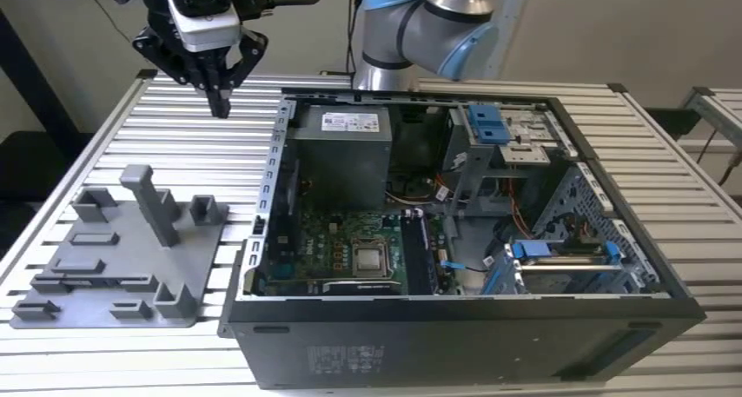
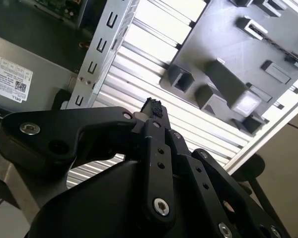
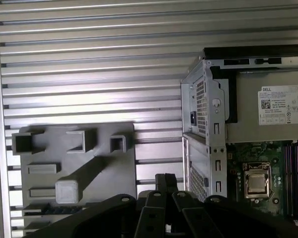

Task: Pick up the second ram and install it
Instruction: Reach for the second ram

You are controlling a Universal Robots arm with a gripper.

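Note:
My gripper (image 1: 221, 110) hangs above the slatted table, behind the grey fixture plate (image 1: 116, 306) and to the exterior view's left of the open computer case (image 1: 464, 345). Its black fingers (image 2: 151, 106) are pressed together, shut, with nothing showing between them. A thin dark stick, which looks like the second ram (image 1: 99, 281), lies in a long slot near the plate's front. It appears as a dark strip (image 3: 44, 209) in the first wrist view, with the gripper (image 3: 166, 181) well apart from it. The black memory slots (image 1: 418, 254) run beside the processor socket (image 1: 371, 260).
The fixture plate carries a tall upright peg (image 1: 151, 201) and several shorter blocks. The case's metal side wall (image 1: 273, 180) rises between the plate and the motherboard. The grey power-supply box (image 1: 342, 149) sits at the case's back. The arm's base (image 1: 400, 32) stands behind the case.

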